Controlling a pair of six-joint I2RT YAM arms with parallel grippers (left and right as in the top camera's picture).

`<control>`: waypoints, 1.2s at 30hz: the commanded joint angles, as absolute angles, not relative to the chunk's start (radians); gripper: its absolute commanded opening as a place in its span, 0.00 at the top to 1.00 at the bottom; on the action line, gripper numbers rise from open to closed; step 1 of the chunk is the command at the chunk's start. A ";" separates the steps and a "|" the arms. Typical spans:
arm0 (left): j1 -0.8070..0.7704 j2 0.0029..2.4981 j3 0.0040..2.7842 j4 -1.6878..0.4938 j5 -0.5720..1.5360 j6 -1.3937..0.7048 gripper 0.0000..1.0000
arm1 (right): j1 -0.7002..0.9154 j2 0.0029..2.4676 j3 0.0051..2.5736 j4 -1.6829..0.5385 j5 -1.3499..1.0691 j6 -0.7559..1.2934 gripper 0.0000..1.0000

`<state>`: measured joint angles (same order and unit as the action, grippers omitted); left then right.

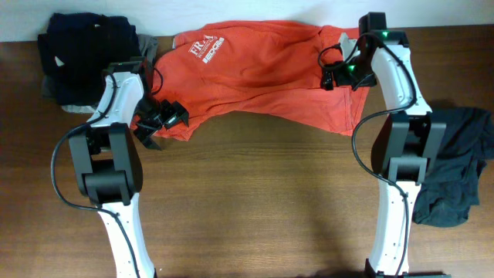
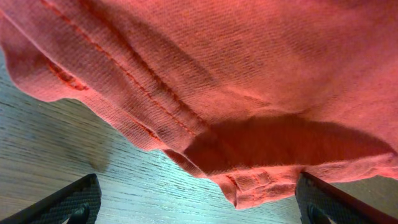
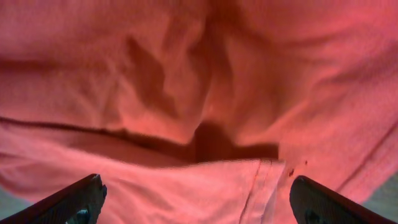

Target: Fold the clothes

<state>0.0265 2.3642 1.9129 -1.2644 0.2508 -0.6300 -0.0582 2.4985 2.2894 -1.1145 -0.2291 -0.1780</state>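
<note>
While the brown wood-grain bench [image 1: 255,193] is carrying everything in sight, a strip of pale wall [image 1: 231,9] is showing along its far edge. The red-orange T-shirt [image 1: 262,69] is lying spread and rumpled across the far middle of the bench, with its white lettering [image 1: 207,50] facing up towards the left end.

A heap of navy and grey garments [image 1: 85,46] is sitting at the far left corner, just beside the shirt's left end. A charcoal garment [image 1: 455,170] is lying crumpled at the right edge, partly tucked behind the right arm's base and apart from the shirt.

The left end effector [image 1: 164,120] is hanging at the shirt's near-left corner. Its fingers [image 2: 68,199] are standing wide apart, with a stitched orange edge sagging between them and gripped by neither; bare bench is showing beneath. The right end effector [image 1: 337,77] is hovering over the shirt's right part, its fingers [image 3: 74,199] likewise spread wide and clamping nothing, with folds of orange cloth filling its wrist view. Both arms are reaching in from the near side, and black cables are looping beside them.
</note>
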 commanded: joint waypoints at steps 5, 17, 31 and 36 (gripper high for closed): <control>0.027 2.375 1.906 -1.245 0.251 -0.644 0.01 | -0.053 2.545 2.293 -1.094 -0.231 -0.188 0.00; 0.027 2.375 1.906 -1.242 0.251 -0.644 0.01 | -0.054 2.572 2.293 -1.082 -0.168 -0.210 0.02; 0.027 2.375 1.906 -1.238 0.250 -0.644 0.01 | -0.052 2.584 2.293 -1.100 -0.235 -0.205 0.10; 0.027 2.375 1.906 -1.238 0.250 -0.644 0.01 | -0.053 2.583 2.295 -1.100 -0.228 -0.201 0.22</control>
<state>0.0265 2.3642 1.9129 -1.2404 0.2508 -0.6300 -0.0578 2.5649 2.2898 -1.0954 -0.2146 -0.2092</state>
